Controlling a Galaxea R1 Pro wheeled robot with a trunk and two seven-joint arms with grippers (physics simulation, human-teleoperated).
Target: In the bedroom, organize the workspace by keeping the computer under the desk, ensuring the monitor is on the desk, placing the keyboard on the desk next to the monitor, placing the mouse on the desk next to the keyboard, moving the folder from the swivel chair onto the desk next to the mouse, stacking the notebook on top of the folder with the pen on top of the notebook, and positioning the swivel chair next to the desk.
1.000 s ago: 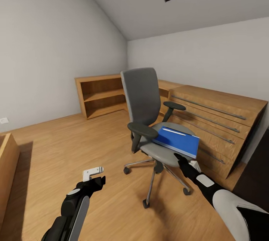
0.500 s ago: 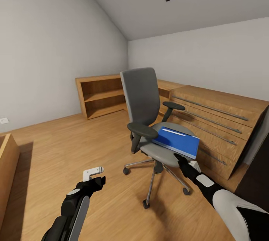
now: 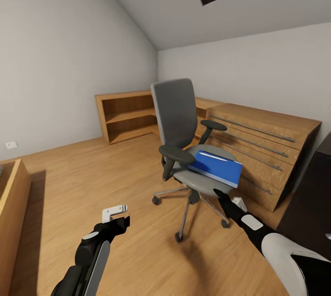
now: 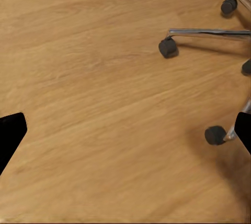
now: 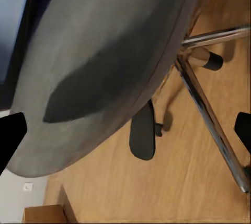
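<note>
Your view has barely changed while the open right hand [image 3: 228,198] stays near the folder [image 3: 215,168]: light, stiff, slippery, so pinch its front edge.

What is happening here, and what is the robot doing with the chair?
The robot faces the swivel chair, which stands on the wood floor beside a wood dresser. The blue folder lies on the seat with a pale pen on top. The right gripper is just below the seat's front edge, holding nothing. The left gripper hangs open over bare floor.
</note>
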